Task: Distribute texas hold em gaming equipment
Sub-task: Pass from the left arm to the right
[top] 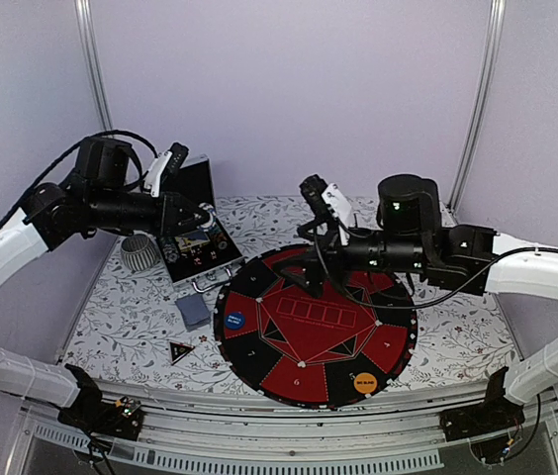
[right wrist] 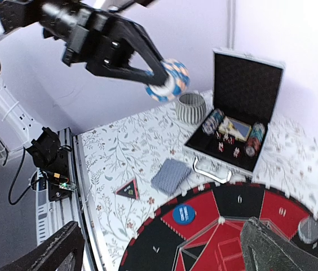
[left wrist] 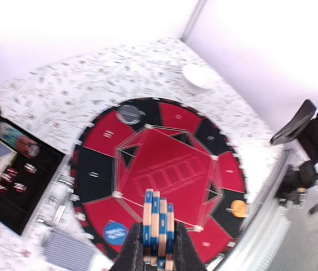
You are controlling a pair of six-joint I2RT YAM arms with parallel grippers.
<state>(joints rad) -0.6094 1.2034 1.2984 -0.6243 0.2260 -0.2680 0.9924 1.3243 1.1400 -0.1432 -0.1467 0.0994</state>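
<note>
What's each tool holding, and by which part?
Left tool: small chip stack, pinched across its flat end faces, upper part sticking out. Right tool: open, nothing held.

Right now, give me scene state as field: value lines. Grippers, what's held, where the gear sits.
left gripper: shut on a stack of poker chips, held in the air
right gripper: open, empty, above the mat
blue button: on mat, left side
orange button: on mat, near edge
card deck: on table, in front of case, left of mat
triangular marker: on table, nearer than the deck
case: open, lid up
</note>
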